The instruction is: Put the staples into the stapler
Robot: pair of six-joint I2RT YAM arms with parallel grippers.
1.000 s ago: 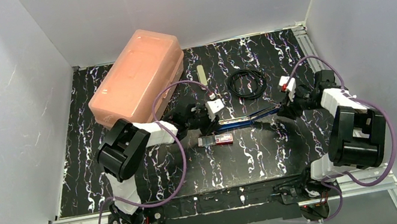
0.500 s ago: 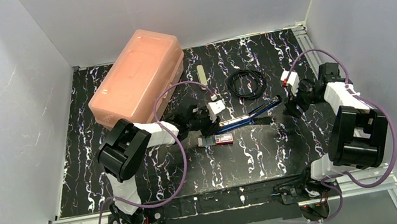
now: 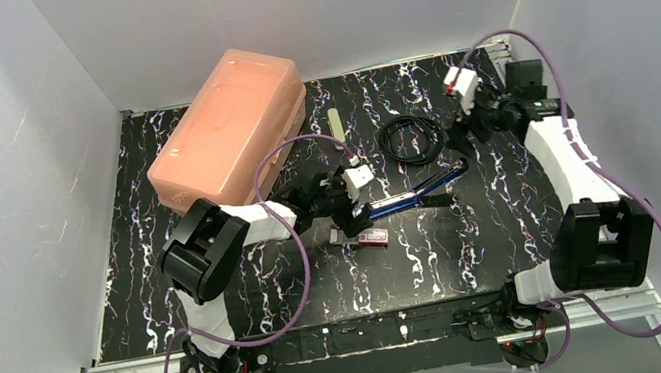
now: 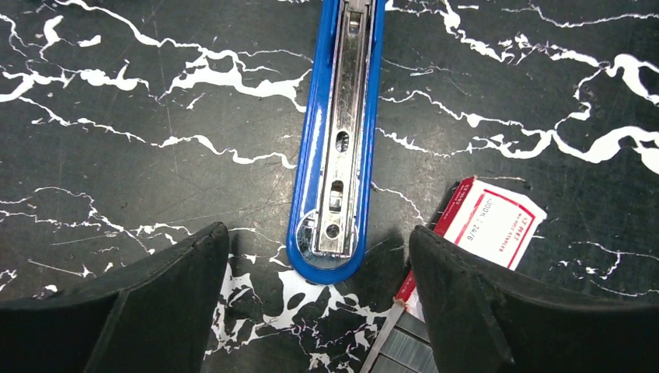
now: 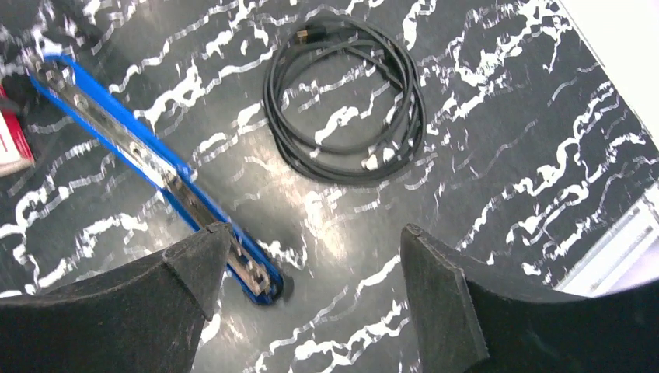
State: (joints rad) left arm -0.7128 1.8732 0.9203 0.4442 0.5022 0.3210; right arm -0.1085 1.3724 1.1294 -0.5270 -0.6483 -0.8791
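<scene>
The blue stapler [image 3: 414, 195] lies opened out flat on the black marbled table, its metal channel [image 4: 342, 148] facing up. My left gripper [image 3: 351, 213] hovers open at the stapler's rounded end [image 4: 326, 260], its jaws wide and that end between them. The staples [image 4: 491, 223], a small red box with a pale label, lie right next to the right finger [image 4: 466, 311], with the grey tray [image 4: 404, 351] slid partly out. My right gripper [image 3: 464, 129] is raised at the back right, open and empty; the stapler's other end [image 5: 260, 281] shows below its left finger [image 5: 155, 311].
A large salmon-pink plastic case [image 3: 230, 127] stands at the back left. A coiled black cable [image 3: 411, 140] [image 5: 346, 101] lies behind the stapler, and a pale flat stick [image 3: 337, 124] lies beside the case. White walls enclose the table [image 3: 223, 296].
Both grippers have opened and let go of the stapler. The right arm has swung up and away to the back right. The staples box has turned slightly by the left gripper.
</scene>
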